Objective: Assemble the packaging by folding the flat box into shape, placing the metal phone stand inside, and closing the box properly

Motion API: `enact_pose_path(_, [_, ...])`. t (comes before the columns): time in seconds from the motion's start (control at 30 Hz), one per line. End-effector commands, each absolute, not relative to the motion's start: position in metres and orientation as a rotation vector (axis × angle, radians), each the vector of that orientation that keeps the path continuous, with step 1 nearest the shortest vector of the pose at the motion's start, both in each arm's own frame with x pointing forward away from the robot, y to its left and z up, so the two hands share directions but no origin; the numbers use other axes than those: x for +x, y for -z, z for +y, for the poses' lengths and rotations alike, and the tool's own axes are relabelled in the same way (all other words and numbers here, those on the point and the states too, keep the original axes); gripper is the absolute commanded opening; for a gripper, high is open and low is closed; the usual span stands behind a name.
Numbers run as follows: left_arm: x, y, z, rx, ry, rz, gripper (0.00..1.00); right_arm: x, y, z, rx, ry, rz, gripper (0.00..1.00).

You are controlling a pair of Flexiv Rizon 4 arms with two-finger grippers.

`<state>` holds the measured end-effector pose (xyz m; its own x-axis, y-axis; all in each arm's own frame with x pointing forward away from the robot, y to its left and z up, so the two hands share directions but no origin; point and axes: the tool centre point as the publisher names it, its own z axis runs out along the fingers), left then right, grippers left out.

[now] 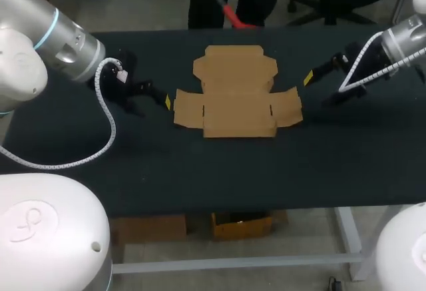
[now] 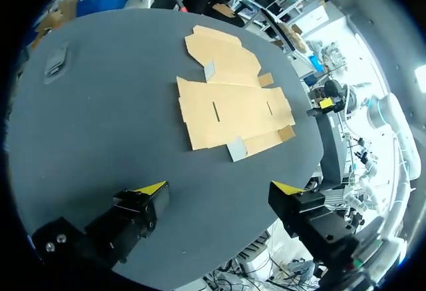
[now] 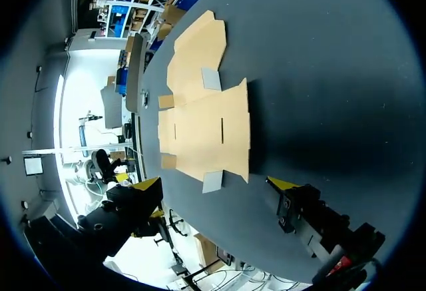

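The left gripper (image 2: pixel 219 188) holds its yellow-tipped fingers wide apart with nothing between them. Ahead of it, clear of the tips, the flat box (image 2: pixel 229 104) lies unfolded on the black table (image 2: pixel 100 124). The right gripper (image 3: pixel 215 184) is also spread and empty. The same cardboard lies ahead of it, the nearest side flap close to its fingertips. The box rests between the two grippers.

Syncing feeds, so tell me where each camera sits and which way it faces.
Head view: above and behind the robot, looking down on the table and flat box; left arm and right arm at the sides.
Left wrist view: on the left arm, looking along its open left end effector toward the box.
Right wrist view: likewise, over the right end effector.
All share the box.
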<state>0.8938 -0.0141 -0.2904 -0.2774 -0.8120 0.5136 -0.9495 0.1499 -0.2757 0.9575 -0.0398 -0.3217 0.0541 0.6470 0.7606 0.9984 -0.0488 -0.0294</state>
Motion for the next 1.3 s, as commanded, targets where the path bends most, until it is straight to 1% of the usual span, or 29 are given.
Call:
enact_pose_path(0.03, [0.898, 0.288, -0.016, 1.721, -0.797, -2.190, 1.00, 0.950, 0.316, -0.045, -1.772, 0.786, -1.655, 1.00])
enact_pose_path(0.57, [0.905, 0.289, -0.015, 1.694, -0.778, -2.208, 1.00, 0.938, 0.311, -0.063, -1.819, 0.792, -1.656, 1.00])
enact_pose_path(1.3, [0.942, 0.323, -0.026, 1.714, -0.796, -2.101, 1.00, 0.926, 0.315, -0.079, -1.859, 0.795, -1.650, 1.00])
